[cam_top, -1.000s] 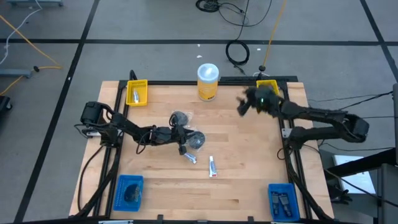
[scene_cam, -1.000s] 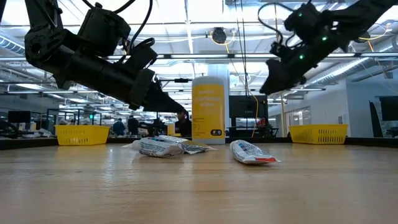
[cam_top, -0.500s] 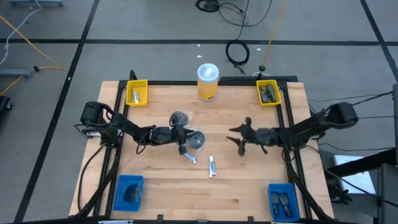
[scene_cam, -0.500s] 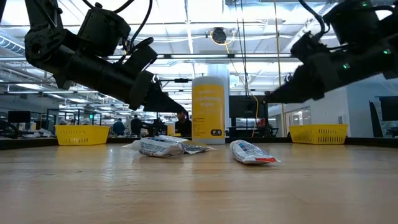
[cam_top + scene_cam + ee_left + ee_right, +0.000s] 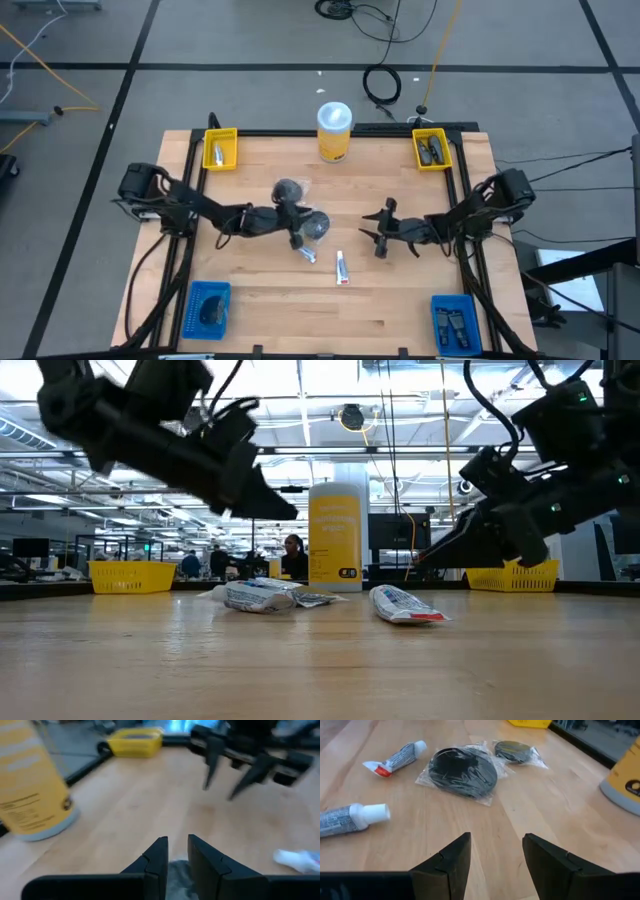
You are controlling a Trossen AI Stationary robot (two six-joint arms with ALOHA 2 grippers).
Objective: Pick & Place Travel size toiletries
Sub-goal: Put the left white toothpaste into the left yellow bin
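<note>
Since 1 s ago the right arm has swung from over the far right yellow bin [image 5: 431, 149] down toward mid-table; left arm base shifted a bit, its gripper barely moved.

Toiletries left on the table: two dark discs in clear wrappers, the nearer disc [image 5: 462, 766] and the farther disc [image 5: 514, 749], plus two small white tubes, red-tipped tube [image 5: 396, 758] and white-capped tube [image 5: 351, 817]. In the high view they cluster at table centre, discs just beside each other, tubes nearer the front edge.

Handling, by my judgement: all light. Discs look stiff but the wrapper is crinkly and slippery, so pinch across the disc rim, not loose film. Tubes are soft and squash easily; grip mid-body across the width.

Right gripper [image 5: 495, 855] hovers low, right of the cluster, fingers partly open, nothing between. Left gripper [image 5: 177, 855] sits over the discs, fingers nearly together with a narrow gap; something grey shows below them, can't tell if pinched.

Yellow canister [image 5: 334, 131] stands at the far edge. Bins at the corners already hold items.
</note>
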